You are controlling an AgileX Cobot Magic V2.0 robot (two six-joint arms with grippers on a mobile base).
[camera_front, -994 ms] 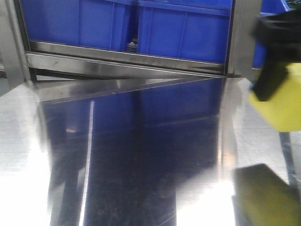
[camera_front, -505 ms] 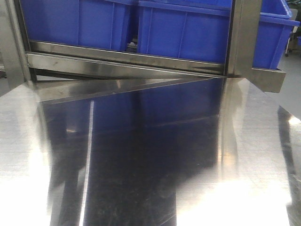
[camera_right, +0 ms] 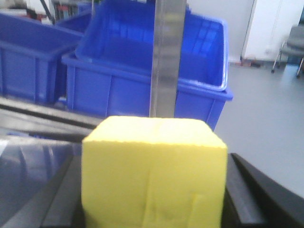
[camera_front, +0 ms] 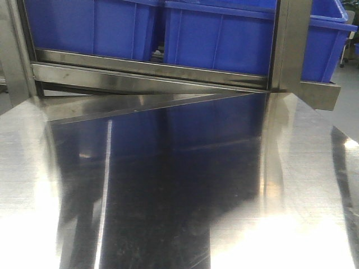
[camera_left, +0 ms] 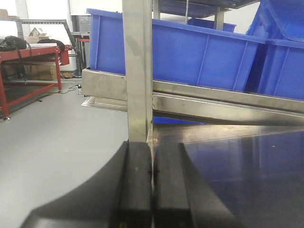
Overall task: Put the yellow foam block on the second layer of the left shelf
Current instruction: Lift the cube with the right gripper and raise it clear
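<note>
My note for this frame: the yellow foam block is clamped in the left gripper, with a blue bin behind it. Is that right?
Not quite: the yellow foam block sits in the right gripper, not the left, as the right wrist view shows. The left gripper is shut on nothing in its own wrist view. The blue bin behind the block is correct.

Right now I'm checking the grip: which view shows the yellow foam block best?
The right wrist view: the yellow foam block fills the foreground between black fingers. The front and left wrist views show none of it.
</note>
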